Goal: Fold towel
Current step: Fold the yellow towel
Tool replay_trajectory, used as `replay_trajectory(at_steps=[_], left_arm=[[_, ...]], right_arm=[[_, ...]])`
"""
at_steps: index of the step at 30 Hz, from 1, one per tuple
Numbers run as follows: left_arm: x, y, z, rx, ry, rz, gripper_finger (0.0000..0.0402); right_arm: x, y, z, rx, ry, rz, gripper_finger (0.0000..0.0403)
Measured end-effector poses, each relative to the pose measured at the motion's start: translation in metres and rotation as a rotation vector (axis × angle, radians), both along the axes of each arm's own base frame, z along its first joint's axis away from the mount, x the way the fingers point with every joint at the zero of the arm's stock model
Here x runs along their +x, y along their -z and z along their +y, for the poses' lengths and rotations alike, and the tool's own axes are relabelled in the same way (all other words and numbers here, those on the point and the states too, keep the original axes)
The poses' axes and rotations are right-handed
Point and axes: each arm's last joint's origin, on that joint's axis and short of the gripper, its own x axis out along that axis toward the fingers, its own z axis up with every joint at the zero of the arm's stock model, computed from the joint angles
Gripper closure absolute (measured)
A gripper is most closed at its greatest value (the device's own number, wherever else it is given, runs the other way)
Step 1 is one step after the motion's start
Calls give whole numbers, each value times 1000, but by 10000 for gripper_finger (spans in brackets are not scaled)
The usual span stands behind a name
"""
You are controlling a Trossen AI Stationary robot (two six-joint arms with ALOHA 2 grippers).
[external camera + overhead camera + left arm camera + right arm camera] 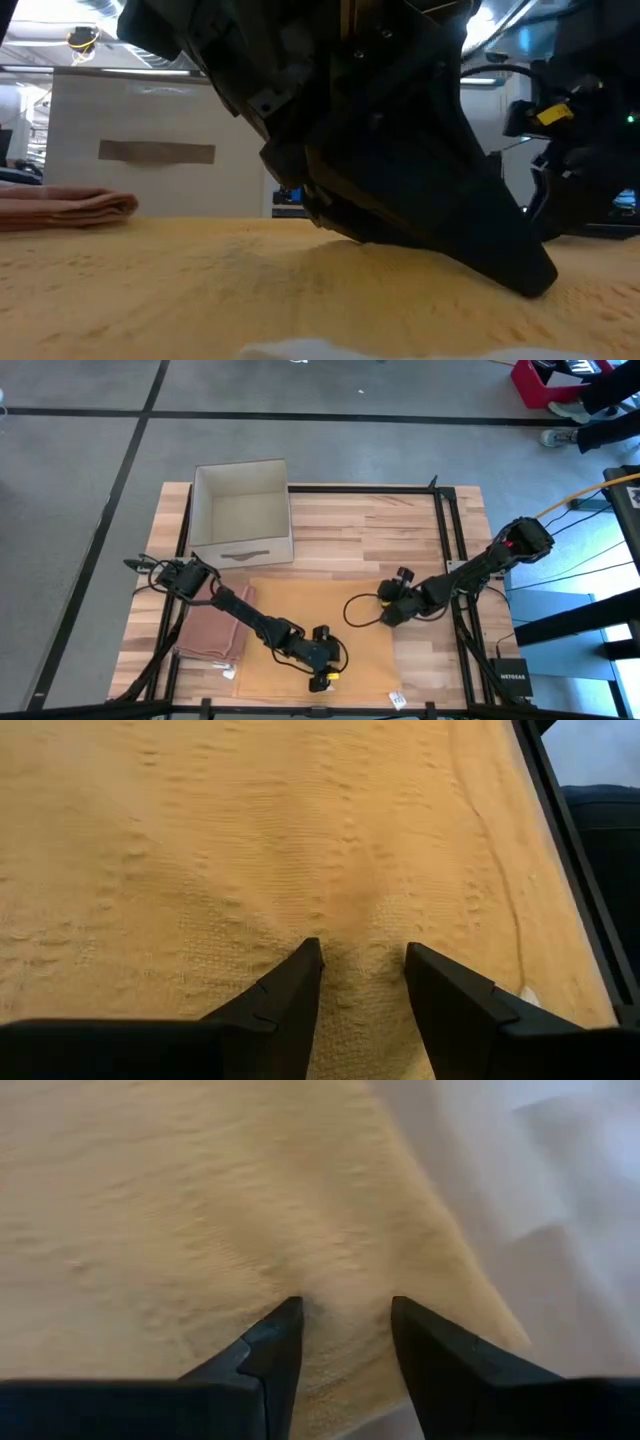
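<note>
While both grippers press parted fingers into the yellow towel [300, 622], the left gripper [362, 958] sits near, the right gripper [345, 1312] farther right; neither visibly pinches cloth.

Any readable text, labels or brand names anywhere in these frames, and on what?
"NETGEAR": on the small black box beside the table's right edge, high view.
White tags on the yellow towel: too small to read.
Beige label strip on the white bin: no legible text.

Wooden table [400, 520]: tan towel [300, 610], pink towel [208, 635], box [241, 510].
</note>
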Motion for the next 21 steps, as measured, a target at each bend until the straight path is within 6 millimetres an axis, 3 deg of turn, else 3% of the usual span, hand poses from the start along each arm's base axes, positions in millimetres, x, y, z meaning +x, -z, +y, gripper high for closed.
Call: replay_trajectory(at_steps=[6, 11, 16, 21], left_arm=[[3, -2, -1, -22, 17, -44, 258], [4, -14, 0, -15, 25, -38, 258], [8, -26, -2, -15, 33, -80, 258], [12, -29, -1, -28, 27, -122, 258]], right_arm=[[12, -21, 17, 229, -125, 98, 245], [13, -44, 43, 299, -176, 125, 245], [6, -63, 78, 278, -213, 5, 245], [-8, -64, 107, 221, -291, -197, 245]])
